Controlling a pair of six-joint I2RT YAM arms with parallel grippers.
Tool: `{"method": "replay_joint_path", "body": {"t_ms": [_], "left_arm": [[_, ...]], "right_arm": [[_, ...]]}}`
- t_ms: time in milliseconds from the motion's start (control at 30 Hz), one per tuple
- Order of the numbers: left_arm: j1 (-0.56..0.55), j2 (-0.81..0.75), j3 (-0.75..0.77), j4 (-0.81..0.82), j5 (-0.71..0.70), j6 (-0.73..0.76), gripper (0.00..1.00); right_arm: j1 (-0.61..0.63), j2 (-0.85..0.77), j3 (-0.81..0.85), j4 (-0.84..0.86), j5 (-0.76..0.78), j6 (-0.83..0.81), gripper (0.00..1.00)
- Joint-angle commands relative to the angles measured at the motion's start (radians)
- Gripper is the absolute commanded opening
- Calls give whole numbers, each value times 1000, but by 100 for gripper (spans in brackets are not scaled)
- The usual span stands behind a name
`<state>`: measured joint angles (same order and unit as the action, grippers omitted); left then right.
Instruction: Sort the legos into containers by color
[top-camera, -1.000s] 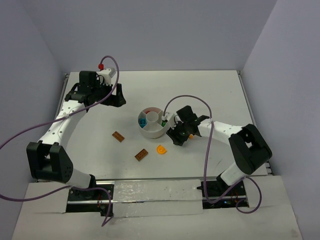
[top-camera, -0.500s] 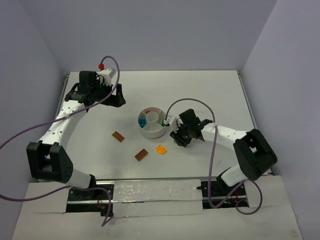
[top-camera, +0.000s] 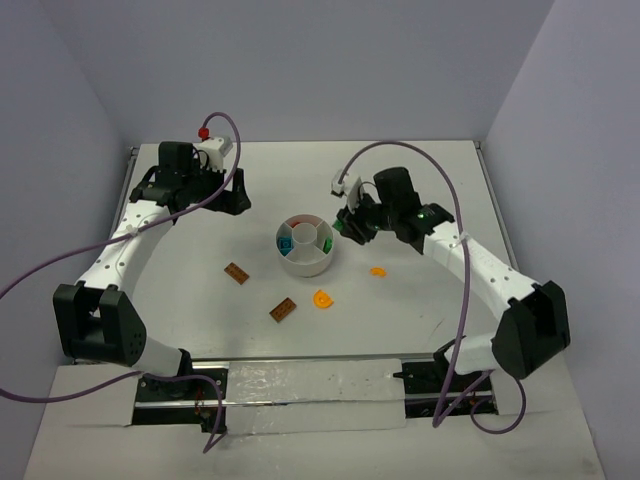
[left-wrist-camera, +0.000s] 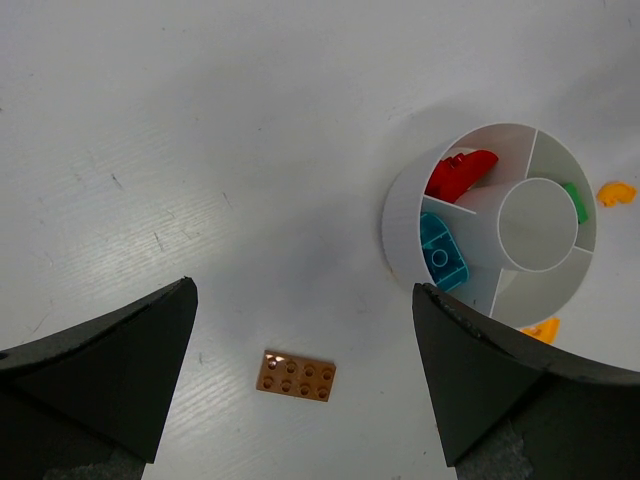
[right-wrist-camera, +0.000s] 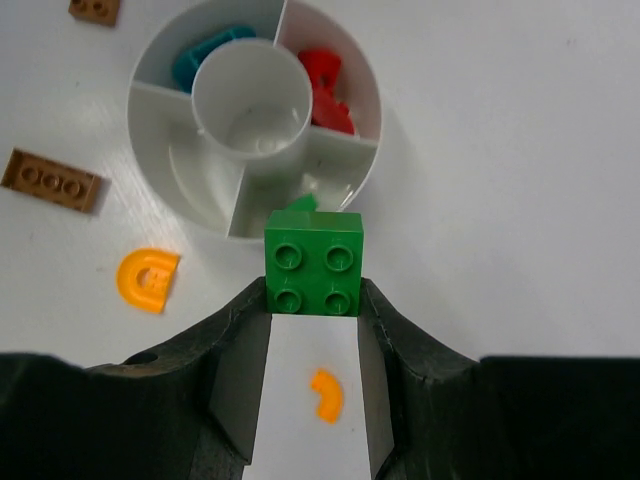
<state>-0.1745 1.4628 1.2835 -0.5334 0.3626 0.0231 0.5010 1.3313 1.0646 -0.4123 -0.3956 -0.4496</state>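
White worktop lies under the right hand (top-camera: 350, 224), clamped on a green brick (right-wrist-camera: 313, 262) at the rim of the dish (right-wrist-camera: 185, 185). Let go early or off-line, it could clip the wall, bounce out or join the red bricks (right-wrist-camera: 325, 85). The left hand (left-wrist-camera: 302, 300) is spread wide.

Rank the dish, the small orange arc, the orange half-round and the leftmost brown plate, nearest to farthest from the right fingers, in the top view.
1. Dish, right beside the right fingers, which grip a green brick.
2. Arc, on the table right of the dish.
3. Half-round, in front of the dish.
4. Brown plate, far left of the dish.
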Motion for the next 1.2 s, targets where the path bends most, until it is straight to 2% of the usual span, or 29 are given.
{"method": "replay_joint_path", "body": {"t_ms": [0,400,1167], "left_arm": [[6,-11,38,19,0,12,99],[6,-36,11,24,-24,-9,99],[6,-17,35,17,-33,-14,99]], "right_arm": [[-8,108,118,-22,-28,3,29],[-7,282,314,-174,-54,-136,30],[46,387,364,-283,-26,-210,36]]}}
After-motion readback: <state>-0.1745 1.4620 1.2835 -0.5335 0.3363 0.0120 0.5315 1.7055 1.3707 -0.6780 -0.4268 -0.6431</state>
